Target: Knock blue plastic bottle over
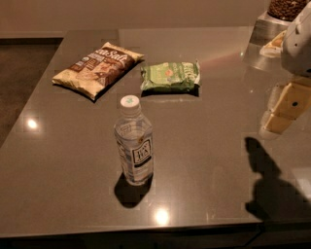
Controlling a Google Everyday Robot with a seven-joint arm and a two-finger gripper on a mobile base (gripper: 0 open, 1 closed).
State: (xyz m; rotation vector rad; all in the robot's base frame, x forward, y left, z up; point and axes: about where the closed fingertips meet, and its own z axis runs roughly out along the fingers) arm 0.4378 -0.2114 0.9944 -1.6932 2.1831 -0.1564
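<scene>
Far left, past the tabletop (pixel 58 160) edge: dark brownish floor. Pale wall along the back.

Back-left on the table: a cream & brown chip bag (pixel 97 68) lying flat at an angle. "Salt" is readable in script near its top; the rest of the print is too small to read.

Centre-front: the blue plastic bottle (pixel 134 143), upright, near the front edge and well apart from both snacks. It's clear w/ a white cap bearing a green mark. A navy & white label wraps its middle, but the lettering can't be made out. Its shadow falls toward the front.

Just right of the bag, behind the bottle: a green snack packet (pixel 170 76) lying flat, text unreadable.

The surface is dark grey and glossy, w/ bright ceiling-light spots at left & front and a faint streak toward the back right.

Right edge: the gripper (pixel 279 119), yellowish, hangs from the white arm (pixel 300 39) above the table, well apart from the bottle. It's open. Its shadow lies front-right.

Top right corner: a container of brown pieces (pixel 286 8).
</scene>
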